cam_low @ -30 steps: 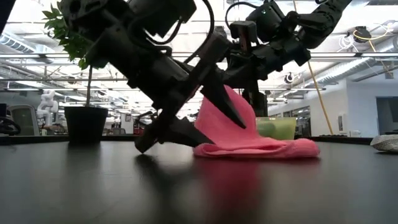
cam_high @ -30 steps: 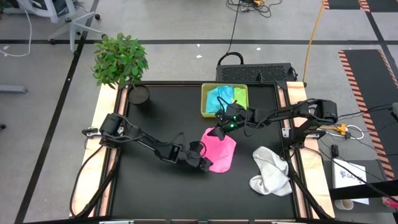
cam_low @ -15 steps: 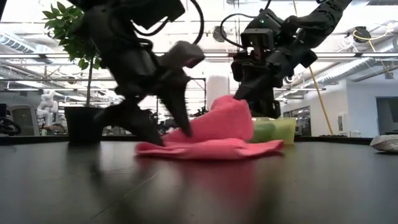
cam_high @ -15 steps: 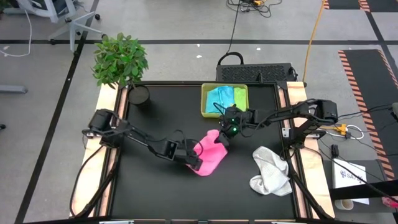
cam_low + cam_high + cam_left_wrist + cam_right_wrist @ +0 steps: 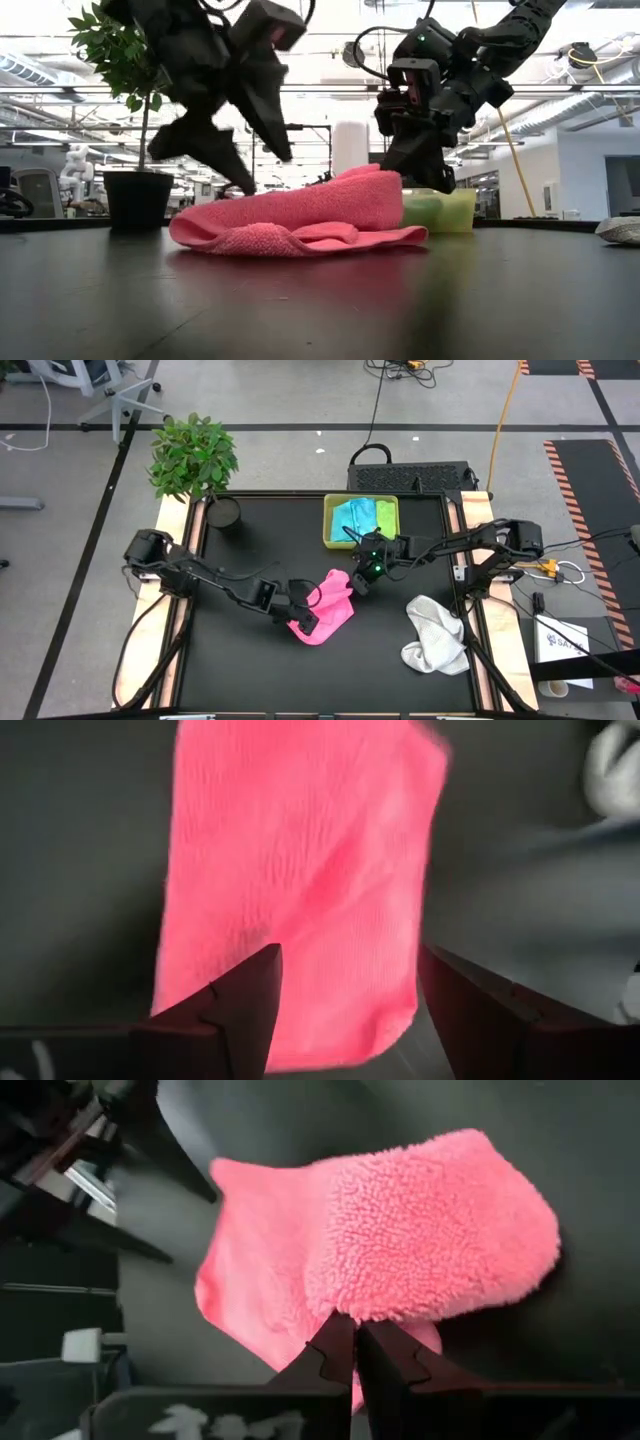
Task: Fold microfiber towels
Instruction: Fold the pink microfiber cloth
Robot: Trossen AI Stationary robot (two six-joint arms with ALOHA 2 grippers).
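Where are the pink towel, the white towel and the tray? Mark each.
pink towel (image 5: 328, 612), high view, middle of the folded cloth.
white towel (image 5: 436, 633), high view, centre of the crumpled heap.
tray (image 5: 327, 525), high view, its left wall.

1. Even, bright overhead light in the high view; shadows on the black tabletop (image 5: 250, 660) are faint.
2. The low view is backlit by bright ceiling lights, leaving the left gripper (image 5: 262, 165) dark and motion-blurred.
3. The left wrist view is soft; the pink towel (image 5: 300, 870) looks smeared.

White towel (image 5: 620, 229) was cut off at low view's edge (only a corner showed); left gripper (image 5: 240, 150) blurred.
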